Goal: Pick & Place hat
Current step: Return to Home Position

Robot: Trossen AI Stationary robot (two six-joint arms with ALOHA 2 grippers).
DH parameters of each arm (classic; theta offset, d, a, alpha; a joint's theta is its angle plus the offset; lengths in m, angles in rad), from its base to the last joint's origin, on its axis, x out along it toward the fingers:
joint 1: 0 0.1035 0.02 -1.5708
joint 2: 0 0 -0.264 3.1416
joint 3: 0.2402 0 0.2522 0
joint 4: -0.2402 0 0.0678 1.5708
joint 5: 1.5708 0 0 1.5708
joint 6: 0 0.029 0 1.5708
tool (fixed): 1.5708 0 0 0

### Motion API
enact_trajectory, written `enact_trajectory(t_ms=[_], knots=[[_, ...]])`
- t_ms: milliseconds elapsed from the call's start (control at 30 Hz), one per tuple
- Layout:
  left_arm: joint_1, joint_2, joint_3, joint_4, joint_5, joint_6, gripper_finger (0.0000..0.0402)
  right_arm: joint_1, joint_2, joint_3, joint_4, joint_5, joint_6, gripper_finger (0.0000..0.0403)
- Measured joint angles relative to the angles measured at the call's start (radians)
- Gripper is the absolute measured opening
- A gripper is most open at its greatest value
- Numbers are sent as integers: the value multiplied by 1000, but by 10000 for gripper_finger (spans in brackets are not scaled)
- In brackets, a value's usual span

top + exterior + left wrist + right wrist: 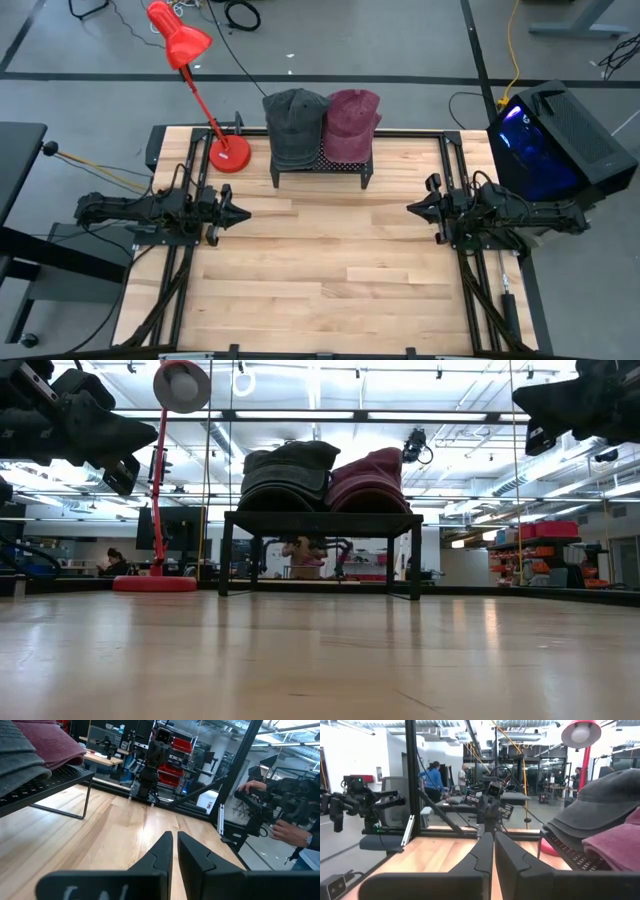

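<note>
Nearby, lamp point(230, 153) beside shelf point(320, 164) of caps point(296, 125), probably apart.

charcoal caps point(296, 125), maroon caps point(351, 122), black shelf point(340, 163) with a dotted mesh top, bright red lamp point(181, 42), pale plank-striped desk point(330, 280), left pincer point(244, 212) and right pincer point(411, 208) both matte black.

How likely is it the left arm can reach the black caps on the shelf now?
Probably yes. The left gripper sits shut, with bare table between it and the black caps on the shelf; only the red lamp base stands near that path.
</note>
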Motion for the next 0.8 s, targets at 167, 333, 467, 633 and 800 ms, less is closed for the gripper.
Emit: enact_trajectory(t_ms=[167,333,467,633,800], knots=[[0,0,0,0,0,0,32,0,-34,0,-60,0,0,23],[0,0,0,0,0,0,32,0,-55,-22,-9,7,-18,23],[0,0,0,0,0,0,32,0,-75,-84,148,11,-55,23],[0,0,0,-1,0,0,32,-2,-76,-82,158,10,-69,23],[0,0,0,-1,0,0,32,-2,-83,-82,90,10,-77,23]])
